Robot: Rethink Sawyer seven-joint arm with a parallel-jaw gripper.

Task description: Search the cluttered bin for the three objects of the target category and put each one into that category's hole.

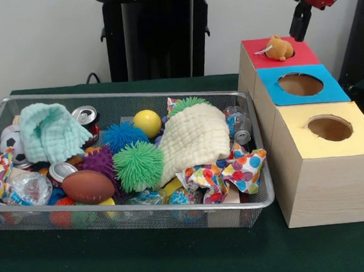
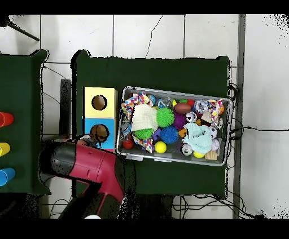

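hand (image 1: 300, 27) closed and empty above red box's (image 1: 302, 54) plush toy (image 1: 279, 47), overhead hides it.

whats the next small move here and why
Probably move the gripper to the plush toy in the red box's hole to push it in. The gripper hangs above the red box apparently holding nothing, and the orange plush animal still sits in that box's hole.

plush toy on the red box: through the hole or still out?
Still out. The plush toy sits in the red box hole's mouth, body showing above the top.
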